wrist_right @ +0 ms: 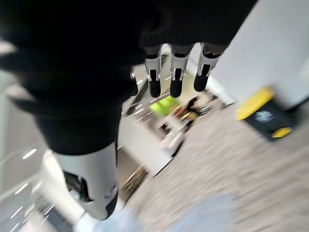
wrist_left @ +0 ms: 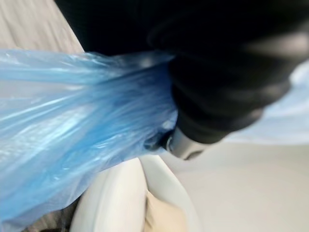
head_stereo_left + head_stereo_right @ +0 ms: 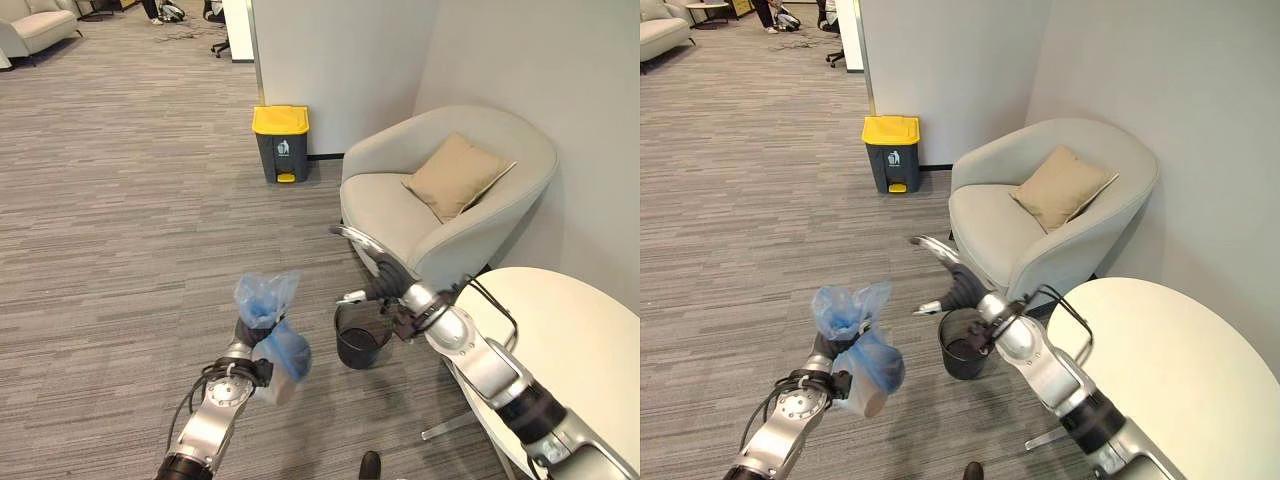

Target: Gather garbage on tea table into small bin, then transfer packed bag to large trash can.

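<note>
A packed blue plastic bag (image 3: 272, 325) hangs in the air above the carpet, its neck bunched in my left hand (image 3: 250, 335), which is shut on it; the blue film (image 2: 72, 125) shows close up in the left wrist view. My right hand (image 3: 372, 268) is raised open above the small black bin (image 3: 358, 344), fingers (image 1: 175, 77) straight and holding nothing. The small bin stands on the floor between the armchair and the white tea table (image 3: 590, 350). The large grey trash can with a yellow lid (image 3: 281, 142) stands against the wall further off.
A beige armchair (image 3: 450, 195) with a tan cushion (image 3: 457, 174) sits right of the trash can, in the corner. A wall corner (image 3: 340, 60) rises behind the can. Open grey carpet (image 3: 120, 200) stretches to the left. Another sofa (image 3: 35, 28) stands far off at the upper left.
</note>
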Controlling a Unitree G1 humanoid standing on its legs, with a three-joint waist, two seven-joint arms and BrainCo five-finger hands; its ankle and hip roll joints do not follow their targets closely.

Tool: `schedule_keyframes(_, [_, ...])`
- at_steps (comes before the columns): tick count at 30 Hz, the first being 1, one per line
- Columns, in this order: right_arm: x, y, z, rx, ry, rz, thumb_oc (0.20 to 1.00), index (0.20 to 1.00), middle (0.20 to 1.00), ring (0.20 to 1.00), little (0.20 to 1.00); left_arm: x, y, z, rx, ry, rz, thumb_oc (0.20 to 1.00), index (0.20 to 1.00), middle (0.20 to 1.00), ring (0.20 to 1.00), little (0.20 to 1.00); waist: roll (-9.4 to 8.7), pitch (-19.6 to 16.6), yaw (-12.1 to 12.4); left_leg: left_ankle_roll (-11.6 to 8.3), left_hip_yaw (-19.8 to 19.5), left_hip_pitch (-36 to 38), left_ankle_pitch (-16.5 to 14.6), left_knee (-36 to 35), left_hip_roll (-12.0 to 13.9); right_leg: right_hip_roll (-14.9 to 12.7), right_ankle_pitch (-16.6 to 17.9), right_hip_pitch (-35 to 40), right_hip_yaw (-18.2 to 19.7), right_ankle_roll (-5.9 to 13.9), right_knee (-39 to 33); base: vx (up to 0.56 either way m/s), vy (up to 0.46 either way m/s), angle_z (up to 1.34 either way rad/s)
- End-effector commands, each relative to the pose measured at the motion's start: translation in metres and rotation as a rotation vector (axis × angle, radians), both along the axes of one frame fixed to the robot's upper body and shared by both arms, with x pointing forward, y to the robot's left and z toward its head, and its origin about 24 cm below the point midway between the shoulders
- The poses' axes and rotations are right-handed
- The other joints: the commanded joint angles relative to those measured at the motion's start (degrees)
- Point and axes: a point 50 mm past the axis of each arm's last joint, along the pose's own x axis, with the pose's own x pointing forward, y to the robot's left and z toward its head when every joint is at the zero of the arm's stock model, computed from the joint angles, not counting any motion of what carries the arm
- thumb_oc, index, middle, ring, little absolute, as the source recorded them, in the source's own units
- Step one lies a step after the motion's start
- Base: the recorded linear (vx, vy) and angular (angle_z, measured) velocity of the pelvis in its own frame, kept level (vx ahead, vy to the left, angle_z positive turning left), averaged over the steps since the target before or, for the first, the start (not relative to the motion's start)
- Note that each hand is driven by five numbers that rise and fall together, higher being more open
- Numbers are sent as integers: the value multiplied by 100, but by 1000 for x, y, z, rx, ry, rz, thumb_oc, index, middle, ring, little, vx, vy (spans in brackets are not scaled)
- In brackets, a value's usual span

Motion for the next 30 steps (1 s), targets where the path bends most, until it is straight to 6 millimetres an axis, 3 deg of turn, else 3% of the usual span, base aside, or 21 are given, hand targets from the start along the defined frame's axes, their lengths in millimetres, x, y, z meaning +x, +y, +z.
schedule_keyframes(1, [3, -17, 4, 24, -18, -49, 1000, 1000, 1000, 1000, 1000, 12, 15, 18, 11, -93, -9, 200, 200, 200, 200, 200, -82, -61, -69, -107, -133, -267, -308, -47, -188, -241, -1012, 432, 273, 678, 111, 0, 0, 0])
schedule_keyframes(5, [-17, -63, -53, 59, 254, -224, 1000, 1000, 1000, 1000, 1000, -11, 41, 1, 25, 5, 32, 200, 200, 200, 200, 200, -58, -16, -107, -114, -137, -281, -296, -47, -190, -248, -1027, 414, 229, 690, 147, 0, 0, 0])
schedule_keyframes(10, [-43, -105, -105, 83, 488, -440, 1000, 1000, 1000, 1000, 1000, -40, 65, -22, 6, 138, 99, 200, 200, 200, 200, 200, -6, 49, -136, -121, -162, -287, -281, -47, -188, -253, -1070, 399, 194, 679, 201, -1, -7, 0])
schedule_keyframes(13, [-73, -139, -142, 75, 646, -634, 1000, 1000, 1000, 1000, 1000, -74, 84, -45, -26, 265, 205, 200, 200, 200, 200, 200, 44, 179, -123, -131, -229, -290, -265, -14, -190, -227, -1175, 372, 159, 629, 332, -8, -57, 2])
schedule_keyframes(17, [-79, -144, -149, 93, 679, -669, 1000, 1000, 1000, 1000, 1000, -86, 87, -54, -56, 311, 254, 200, 200, 200, 200, 200, 34, 327, -76, -128, -340, -425, -328, 264, -170, -218, -1212, 333, 175, 580, 370, -39, -61, 7])
schedule_keyframes(20, [-73, -146, -144, 105, 644, -688, 1000, 1000, 1000, 1000, 1000, -77, 87, -53, -64, 293, 272, 200, 200, 200, 200, 200, -50, 660, 30, -222, -394, -1099, -375, 980, -169, -288, -1204, 154, -1, 534, 398, -178, -74, 34])
schedule_keyframes(24, [-74, -149, -147, 103, 645, -723, 1000, 1000, 1000, 1000, 1000, -62, 81, -46, -61, 244, 239, 200, 200, 200, 200, 200, -67, 722, 5, -271, 243, -1431, -548, 1394, 77, -424, -1306, 74, -459, 545, 442, -69, 0, 59])
schedule_keyframes(25, [-74, -149, -148, 110, 645, -733, 1000, 1000, 1000, 1000, 1000, -57, 79, -44, -56, 230, 227, 200, 200, 200, 200, 200, -88, 761, -25, -216, 575, -1494, -521, 1515, 175, -506, -1233, 11, -662, 524, 484, 50, 28, 84])
schedule_keyframes(26, [-74, -148, -149, 113, 653, -737, 1000, 1000, 1000, 1000, 1000, -55, 77, -43, -54, 227, 215, 200, 200, 200, 200, 200, -68, 748, -45, -235, 672, -1436, -712, 1610, 271, -504, -1330, 68, -703, 562, 509, 19, 60, 69])
schedule_keyframes(30, [-73, -144, -153, 119, 661, -743, 1000, 1000, 1000, 1000, 1000, -51, 76, -47, -34, 251, 197, 200, 200, 200, 200, 200, -90, 708, -79, -171, 759, -1355, -787, 1529, 282, -590, -1364, 161, -906, 614, 604, 110, 85, 46])
